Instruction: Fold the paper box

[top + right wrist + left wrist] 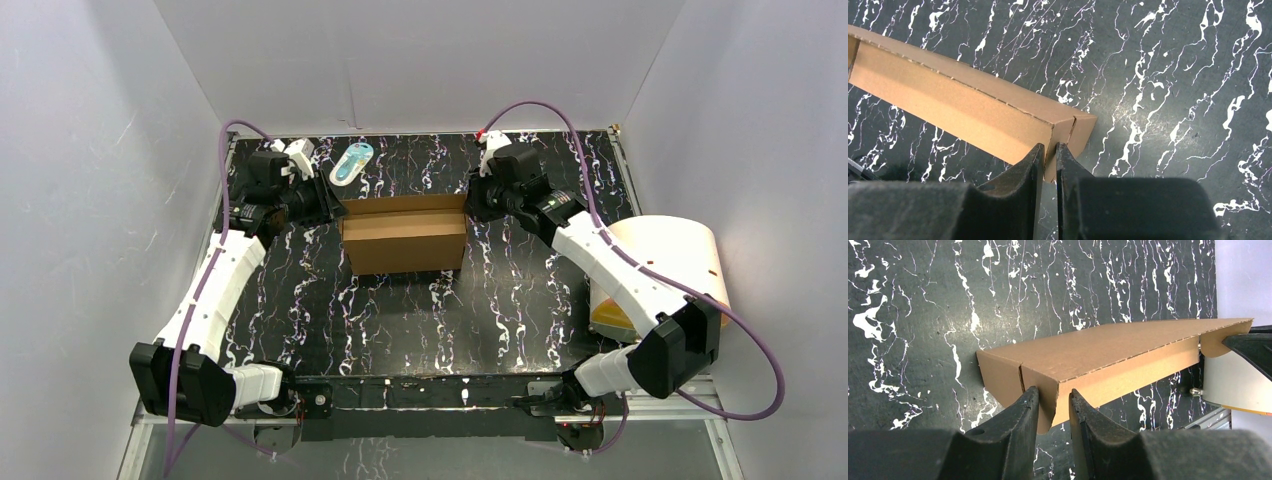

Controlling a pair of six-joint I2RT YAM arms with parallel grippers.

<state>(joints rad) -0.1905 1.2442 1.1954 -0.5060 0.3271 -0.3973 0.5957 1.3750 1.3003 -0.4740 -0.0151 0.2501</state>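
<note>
The paper box (pixel 405 240) is held up in the air above the table (pixel 400 330), roughly midway between left and right. Its long axis is running left to right, with one long wall facing the near edge and the open top facing up.

The left gripper (pixel 1050 392) is pinching the left end wall at its far corner. The right gripper (pixel 1049 147) is doing the same at the right end, with its fingers closed on a thin cardboard edge.

Now the worry: both grips are biting only a narrow strip of corrugated wall (not much to hold). If the arms are pulling unevenly, one end could be slipping free or creasing, and the box could be skewing off its left-right line.
</note>
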